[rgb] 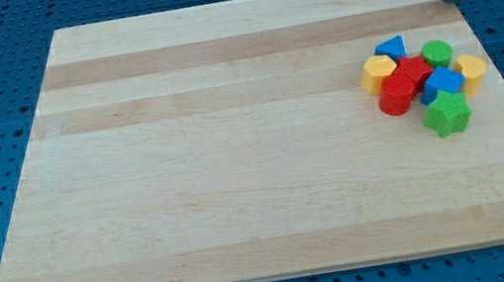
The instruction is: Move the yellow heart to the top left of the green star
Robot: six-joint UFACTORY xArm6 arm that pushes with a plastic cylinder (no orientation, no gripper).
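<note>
The yellow heart [471, 70] lies at the right edge of a tight cluster of blocks on the right side of the wooden board [232, 144]. The green star [447, 115] is at the bottom of that cluster, below and left of the heart. A blue block [443, 84] sits between them, touching both. My tip [445, 0] is near the board's top right corner, above the cluster and apart from every block.
The cluster also holds a blue triangle [390, 47], a yellow hexagon [378, 72], a red block [413, 70], a red cylinder [397, 96] and a green cylinder [436, 54]. Blue pegboard surrounds the board.
</note>
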